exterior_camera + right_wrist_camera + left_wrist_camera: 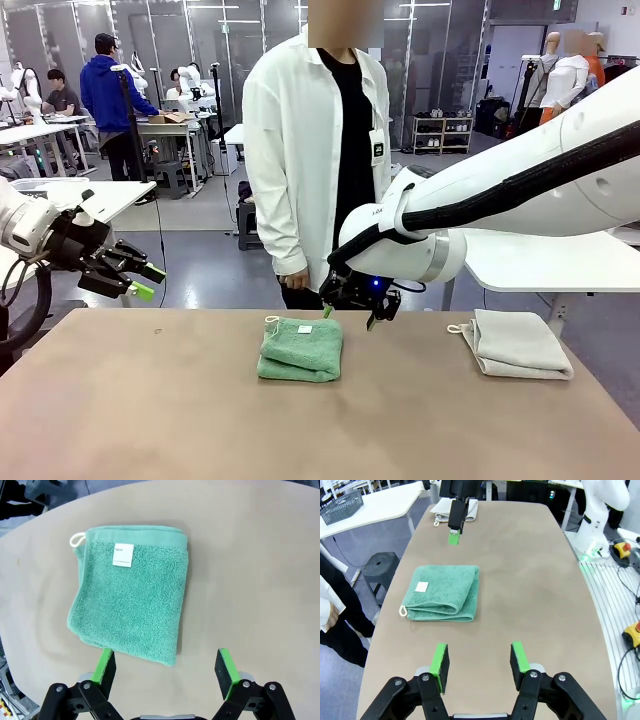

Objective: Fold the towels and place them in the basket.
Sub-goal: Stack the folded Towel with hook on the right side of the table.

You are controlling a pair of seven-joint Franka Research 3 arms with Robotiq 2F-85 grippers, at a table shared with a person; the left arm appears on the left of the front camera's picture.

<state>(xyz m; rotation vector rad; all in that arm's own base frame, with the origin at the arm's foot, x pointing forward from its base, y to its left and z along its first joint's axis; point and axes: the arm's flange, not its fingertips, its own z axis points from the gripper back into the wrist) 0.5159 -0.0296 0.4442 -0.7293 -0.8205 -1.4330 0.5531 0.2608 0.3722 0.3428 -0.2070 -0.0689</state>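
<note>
Tan surface [150,420] carried folded green towel [300,350], off-white towel [518,345]; lab benches behind. Right tool [350,313] released above green towel; left tool [148,281] released, empty.

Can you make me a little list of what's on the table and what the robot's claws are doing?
green towel: folded, lying on the table near the middle, white label on top, small loop at one corner
off-white towel: folded, on the table toward the robot's right
right claw: open, empty, hovering just above the green towel's edge
left claw: open, empty, held up off the table at the robot's left
person: standing at the far side in a white coat, not touching the towels
</note>
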